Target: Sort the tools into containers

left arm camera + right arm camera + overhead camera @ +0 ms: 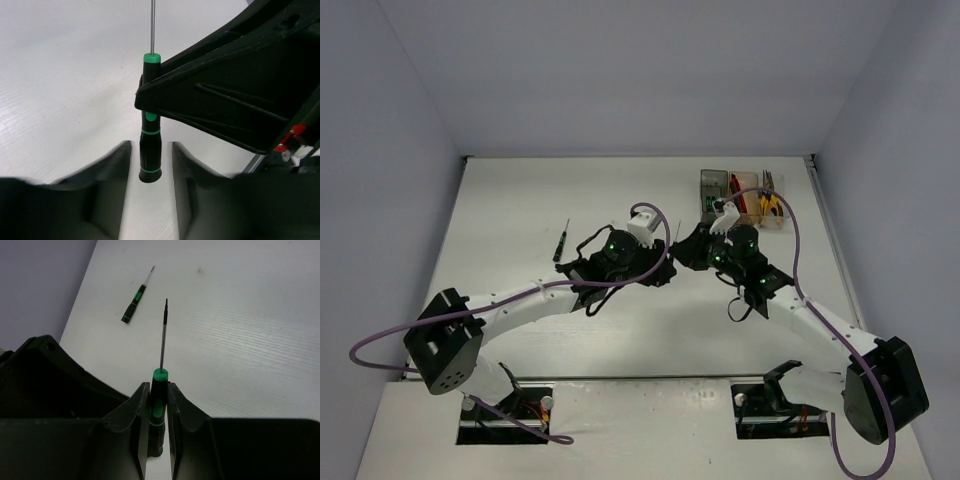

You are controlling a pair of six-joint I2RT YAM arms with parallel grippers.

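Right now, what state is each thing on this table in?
Right gripper: shut on thin black-green screwdriver.
Left gripper: open, fingers flanking that screwdriver's handle end.
Second black-green screwdriver: lying loose on white table.
Small translucent plastic bins: upright in a row, red and yellow-handled tools inside.

The screwdriver [150,150] shaft runs off the top edge.
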